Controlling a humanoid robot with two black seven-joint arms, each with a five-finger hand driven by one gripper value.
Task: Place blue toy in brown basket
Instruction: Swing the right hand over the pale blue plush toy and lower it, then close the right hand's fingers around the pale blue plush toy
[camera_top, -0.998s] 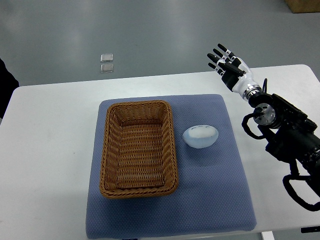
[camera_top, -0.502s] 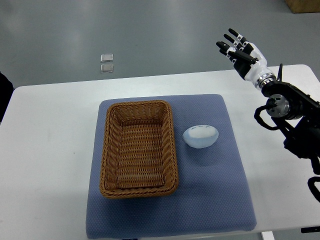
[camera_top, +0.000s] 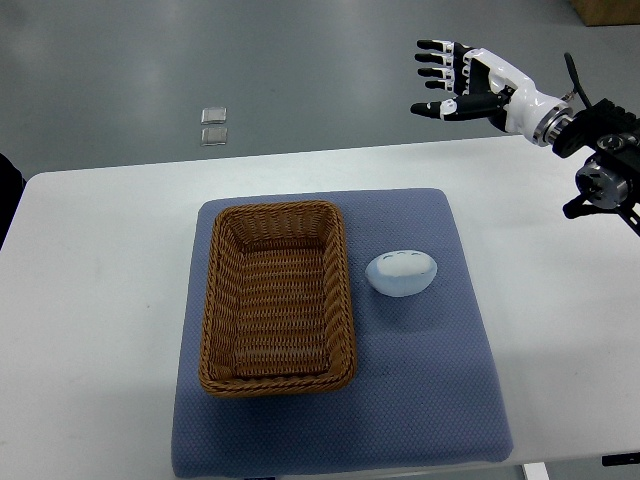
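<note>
The white table (camera_top: 90, 300) runs out of the picture at the bottom and at the right, so part of its near edge and its near right corner are cut off; the right arm's upper links also leave the frame at the right edge, and a dark shape at the far left border is too cropped to identify. On the table lies a blue mat (camera_top: 420, 400), well below and to the left of the right hand (camera_top: 462, 80). The brown basket (camera_top: 277, 297) sits on the mat's left half, far down-left of the hand, and its woven floor shows nothing inside. The blue toy (camera_top: 401, 273), a pale egg-shaped piece, rests on the mat just beside the basket's right rim without touching it, below and slightly left of the hand, well apart from it. The hand hangs above the grey floor beyond the table's far edge, fingers spread wide and pointing left, thumb lower, holding nothing. Nothing lies between hand and toy but bare mat and tabletop. Two small clear squares (camera_top: 213, 126) sit on the floor, far left of the hand at roughly its level.
</note>
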